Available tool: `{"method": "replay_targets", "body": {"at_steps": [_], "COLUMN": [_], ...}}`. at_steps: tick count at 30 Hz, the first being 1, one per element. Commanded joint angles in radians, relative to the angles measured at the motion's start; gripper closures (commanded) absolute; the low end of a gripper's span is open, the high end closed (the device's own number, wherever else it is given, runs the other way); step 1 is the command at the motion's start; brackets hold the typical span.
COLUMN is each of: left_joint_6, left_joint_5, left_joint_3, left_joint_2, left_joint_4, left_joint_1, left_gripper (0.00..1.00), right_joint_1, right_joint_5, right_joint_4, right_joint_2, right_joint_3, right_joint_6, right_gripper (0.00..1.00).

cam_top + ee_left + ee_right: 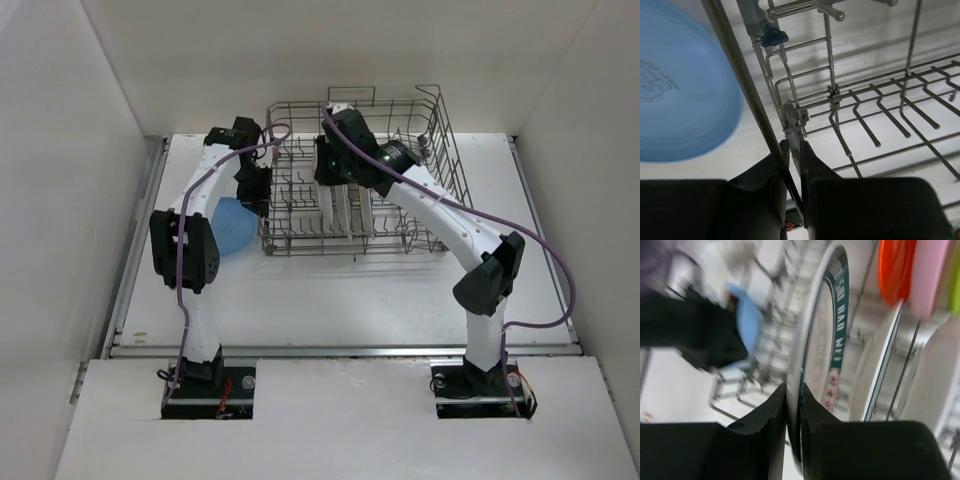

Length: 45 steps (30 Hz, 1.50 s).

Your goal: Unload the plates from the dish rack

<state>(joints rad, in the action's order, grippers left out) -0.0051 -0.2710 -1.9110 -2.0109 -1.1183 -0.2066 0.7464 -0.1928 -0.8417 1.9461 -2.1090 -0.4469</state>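
We find the left gripper (794,146) clamped on a side wire of the dish rack (295,195), presumably to brace it; the right gripper (792,390) pinches the white plate (815,340) by its rim, upright in the rack; the blue plate (232,225) lies outside.

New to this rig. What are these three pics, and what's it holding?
Two white robot arms stand at the near edge of a white table, each ending in a two-finger hand. One picture looks down from above; the others come from wrist cameras. On the table: a large grey wire dish rack, a small round blue plate lying beside it. The left hand pinches a rack edge wire. The right hand is shut on the rim of an upright white plate with a dark rim; an orange-red plate and a pink plate stand behind.
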Motion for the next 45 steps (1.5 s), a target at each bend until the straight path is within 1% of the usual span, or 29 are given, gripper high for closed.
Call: {"method": "replay_targets", "body": {"at_steps": [1, 3, 4, 6, 9, 11, 13, 14, 15, 16, 17, 18, 21, 22, 24, 25, 26, 30, 31, 32, 35, 36, 38, 39, 42, 43, 45], "left_joint_6": [0.148, 0.148, 0.148, 0.148, 0.148, 0.137, 0.126, 0.126, 0.117, 0.117, 0.117, 0.117, 0.108, 0.108, 0.097, 0.097, 0.087, 0.077, 0.077, 0.077, 0.077, 0.077, 0.077, 0.077, 0.077, 0.077, 0.077], "left_joint_5": [0.147, 0.165, 0.180, 0.200, 0.178, 0.132, 0.109, 0.108, 0.108, 0.108, 0.108, 0.098, 0.087, 0.087, 0.076, 0.067, 0.058, 0.039, 0.039, 0.039, 0.029, 0.029, 0.029, 0.029, 0.029, 0.029, 0.029], "left_joint_3": [0.025, 0.059, 0.090, 0.118, 0.129, 0.103, 0.077, 0.063, 0.034, 0.020, 0.006, -0.015, -0.036, -0.048, -0.065, -0.088, -0.097, -0.118, -0.118, -0.118, -0.118, -0.118, -0.108, -0.108, -0.108, -0.108, -0.108], "left_joint_2": [0.052, 0.073, 0.074, 0.074, 0.074, 0.074, 0.052, 0.052, 0.038, 0.023, 0.023, 0.009, -0.011, -0.011, -0.040, -0.049, -0.049, -0.072, -0.072, -0.072, -0.061, -0.052, -0.043, -0.034, -0.023, -0.023, -0.011], "left_joint_4": [0.075, 0.103, 0.113, 0.127, 0.127, 0.127, 0.117, 0.106, 0.106, 0.092, 0.092, 0.083, 0.083, 0.083, 0.074, 0.060, 0.060, 0.051, 0.042, 0.041, 0.041, 0.041, 0.041, 0.041, 0.041, 0.041, 0.041], "left_joint_1": [-0.049, -0.050, -0.050, -0.050, -0.050, -0.050, -0.050, -0.050, -0.050, -0.050, -0.050, -0.050, -0.050, -0.050, -0.050, -0.040, -0.040, -0.022, -0.022, -0.022, -0.022, -0.022, -0.022, -0.022, -0.011, -0.011, -0.011], "left_gripper": [1.00, 1.00, 1.00, 1.00, 1.00, 1.00, 1.00, 1.00, 1.00, 1.00, 1.00, 1.00, 1.00, 1.00, 1.00, 1.00, 1.00, 1.00, 1.00, 1.00, 1.00, 1.00, 1.00, 1.00, 1.00, 1.00, 1.00], "right_joint_1": [-0.024, -0.038, -0.051, -0.061, -0.061, -0.061, -0.061, -0.049, -0.023, -0.004, 0.017, 0.057, 0.120, 0.167, 0.217, 0.276, 0.309, 0.467, 0.496, 0.548, 0.608, 0.646, 0.682, 0.709, 0.734, 0.734, 0.734], "right_joint_5": [-0.189, -0.189, -0.177, -0.155, -0.137, -0.075, -0.015, 0.033, 0.047, 0.047, 0.047, 0.038, 0.029, 0.007, -0.020, -0.074, -0.106, -0.215, -0.238, -0.293, -0.367, -0.407, -0.477, -0.564, -0.675, -0.741, -0.773], "right_joint_4": [0.165, 0.145, 0.145, 0.170, 0.182, 0.182, 0.217, 0.263, 0.288, 0.309, 0.323, 0.323, 0.299, 0.299, 0.273, 0.235, 0.211, 0.077, 0.049, 0.002, -0.048, -0.048, -0.048, -0.025, -0.002, -0.002, -0.011], "right_joint_2": [-0.072, -0.072, -0.084, -0.131, -0.153, -0.153, -0.185, -0.202, -0.238, -0.259, -0.277, -0.295, -0.370, -0.410, -0.441, -0.453, -0.467, -0.458, -0.458, -0.458, -0.437, -0.423, -0.389, -0.374, -0.297, -0.248, -0.195], "right_joint_3": [-0.169, -0.134, -0.082, -0.036, -0.048, -0.071, -0.071, -0.056, -0.022, -0.003, 0.015, 0.047, 0.107, 0.157, 0.197, 0.222, 0.231, 0.253, 0.273, 0.308, 0.377, 0.426, 0.475, 0.513, 0.560, 0.579, 0.593], "right_joint_6": [0.140, 0.081, 0.062, 0.036, 0.036, 0.045, 0.098, 0.123, 0.155, 0.225, 0.262, 0.295, 0.416, 0.437, 0.476, 0.485, 0.485, 0.494, 0.476, 0.465, 0.409, 0.409, 0.387, 0.387, 0.363, 0.349, 0.306], "right_gripper": [1.00, 1.00, 1.00, 1.00, 1.00, 1.00, 1.00, 1.00, 1.00, 1.00, 1.00, 1.00, 1.00, 1.00, 1.00, 1.00, 1.00, 1.00, 1.00, 1.00, 1.00, 1.00, 1.00, 1.00, 1.00, 1.00, 1.00]}}
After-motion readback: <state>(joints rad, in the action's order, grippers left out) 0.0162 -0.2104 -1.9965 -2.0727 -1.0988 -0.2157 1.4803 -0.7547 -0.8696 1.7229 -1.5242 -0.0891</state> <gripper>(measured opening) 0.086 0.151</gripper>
